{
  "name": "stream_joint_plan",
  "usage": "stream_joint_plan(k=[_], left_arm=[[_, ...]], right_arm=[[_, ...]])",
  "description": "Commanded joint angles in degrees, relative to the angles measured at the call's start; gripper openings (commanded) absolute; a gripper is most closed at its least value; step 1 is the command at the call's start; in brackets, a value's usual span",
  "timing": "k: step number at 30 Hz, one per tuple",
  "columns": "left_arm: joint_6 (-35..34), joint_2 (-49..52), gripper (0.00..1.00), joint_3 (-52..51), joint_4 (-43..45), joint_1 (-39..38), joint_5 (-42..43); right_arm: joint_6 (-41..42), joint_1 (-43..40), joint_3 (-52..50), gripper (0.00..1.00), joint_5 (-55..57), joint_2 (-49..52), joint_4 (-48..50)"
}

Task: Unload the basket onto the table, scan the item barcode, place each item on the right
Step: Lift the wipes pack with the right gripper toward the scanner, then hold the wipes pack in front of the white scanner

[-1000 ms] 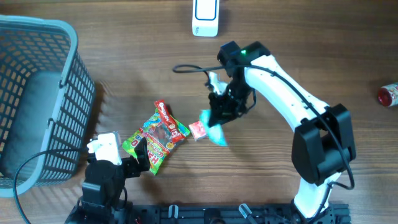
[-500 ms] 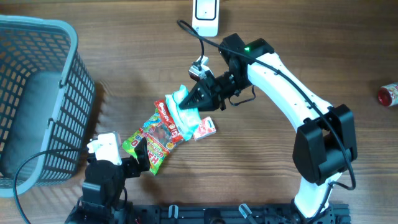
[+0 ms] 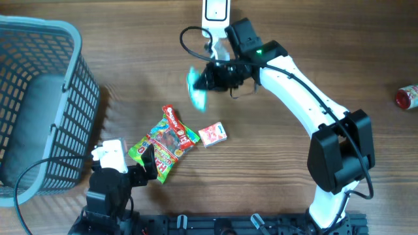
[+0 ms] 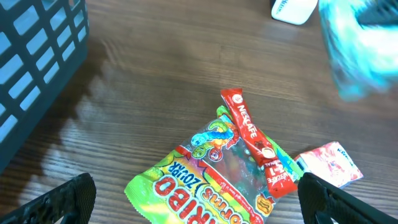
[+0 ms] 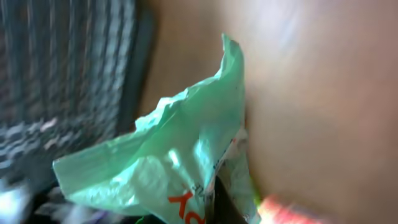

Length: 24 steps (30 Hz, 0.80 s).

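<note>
A wooden table (image 3: pixel 130 65) is being shared by 6 things: a blue basket (image 3: pixel 81 111) at 1 end, a gummy bag (image 3: pixel 160 149), a small red packet (image 3: pixel 212 135), a small pink packet, a white device (image 3: pixel 212 13) and a red can (image 3: pixel 406 98).

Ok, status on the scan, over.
Right gripper shut on green packet, close to white scanner. Left gripper open, idle by gummy bag. Black cable loops near scanner; nothing else in the way.

- You're looking at a mock shop checkout, set on a wooden table (image 3: pixel 130 59).
- Shopping basket (image 3: pixel 85 124) at 9 o'clock, white scanner (image 3: pixel 215 16) at 12, gummy bag (image 3: pixel 160 147) mid-table.
</note>
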Motion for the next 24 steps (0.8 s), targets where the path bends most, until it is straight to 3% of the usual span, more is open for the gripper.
stream_joint_plan(k=[1, 3, 10, 21, 24], left_arm=[[-0.28, -0.44, 1.0, -0.55, 0.13, 0.31, 0.66], [-0.28, -0.44, 1.0, -0.55, 0.13, 0.31, 0.66], [-0.28, -0.44, 1.0, -0.55, 0.13, 0.31, 0.66], [-0.28, -0.44, 1.0, -0.55, 0.13, 0.31, 0.66], [-0.28, -0.44, 1.0, -0.55, 0.13, 0.31, 0.66]], right_arm=[[-6.43, 0.24, 0.72, 0.04, 19.8, -0.07, 7.21], [-8.11, 0.35, 0.72, 0.04, 29.42, 0.83, 12.09], [-19.21, 0.33, 4.28, 0.04, 41.07, 7.67, 29.0], [-34.49, 0.04, 30.4, 0.04, 51.25, 27.56, 31.8], [-36.04, -0.68, 31.93, 0.04, 52.63, 29.09, 32.81]])
